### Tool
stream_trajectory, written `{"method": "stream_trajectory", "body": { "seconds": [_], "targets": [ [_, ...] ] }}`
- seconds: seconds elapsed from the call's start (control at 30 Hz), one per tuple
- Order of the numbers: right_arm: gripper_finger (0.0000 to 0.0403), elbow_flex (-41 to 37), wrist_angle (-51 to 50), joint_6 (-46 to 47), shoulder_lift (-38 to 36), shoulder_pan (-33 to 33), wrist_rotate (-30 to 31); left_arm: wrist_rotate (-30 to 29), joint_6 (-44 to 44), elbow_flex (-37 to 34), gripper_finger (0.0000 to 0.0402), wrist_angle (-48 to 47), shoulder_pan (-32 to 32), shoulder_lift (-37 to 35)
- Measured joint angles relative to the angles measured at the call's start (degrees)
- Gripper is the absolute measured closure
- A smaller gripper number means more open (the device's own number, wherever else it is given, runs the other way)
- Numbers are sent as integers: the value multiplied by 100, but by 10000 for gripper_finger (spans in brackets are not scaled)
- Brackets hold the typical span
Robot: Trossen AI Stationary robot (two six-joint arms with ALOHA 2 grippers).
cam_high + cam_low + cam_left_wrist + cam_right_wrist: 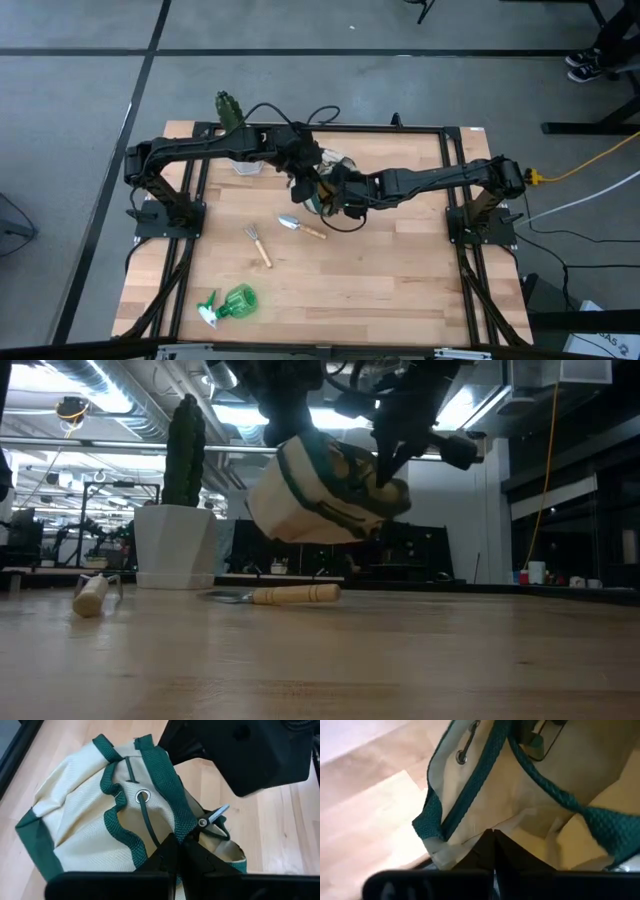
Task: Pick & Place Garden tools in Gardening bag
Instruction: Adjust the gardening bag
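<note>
The cream and green gardening bag [320, 495] hangs above the table's middle, between both grippers. My left gripper [175, 851] is shut on its green rim. My right gripper [492, 840] is shut at the cream wall of its open mouth. Black pruners [212, 816] poke out at the bag's mouth, silver tip showing. A wooden-handled trowel [300, 227] and a small rake [258, 243] lie on the table nearer the front. The green spray bottle [230, 303] lies on its side near the front left. My left gripper pinches the bag's green webbing rim [184, 831] between its two fingers, slanting down from the table's left. The bag hangs tilted below the fingers, clear of the table. My right gripper is shut on the cream cloth by the green edge of the bag's mouth [470, 837], slanting down from the table's right. One layer or several, I cannot tell; the fingertips hide the spot itself. The bag is off the table.
A cactus [185, 450] in a white pot [175, 545] stands at the far left of the table, behind the left arm. Bare wood shows along the front and right of the table [400, 280].
</note>
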Motion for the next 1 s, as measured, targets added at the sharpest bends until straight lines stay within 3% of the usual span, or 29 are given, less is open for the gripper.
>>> {"method": "stream_trajectory", "body": {
  "seconds": [0.2, 0.4, 0.7, 1.0],
  "targets": [
    [401, -4, -57, 1064, -382, -4, -979, -18, -9, 0, 398, -2, 3, 0],
    [396, 0, -141, 2528, -1244, -88, -2128, -219, -11, 0, 398, 0, 49, 0],
    [355, 4, -100, 4713, -2159, -44, -2667, -256, -152, 0, 398, 95, 193, 0],
    [250, -360, 206, 6040, -1955, -256, -2707, -590, -225, 0, 398, 373, 199, 2]
  ]
}}
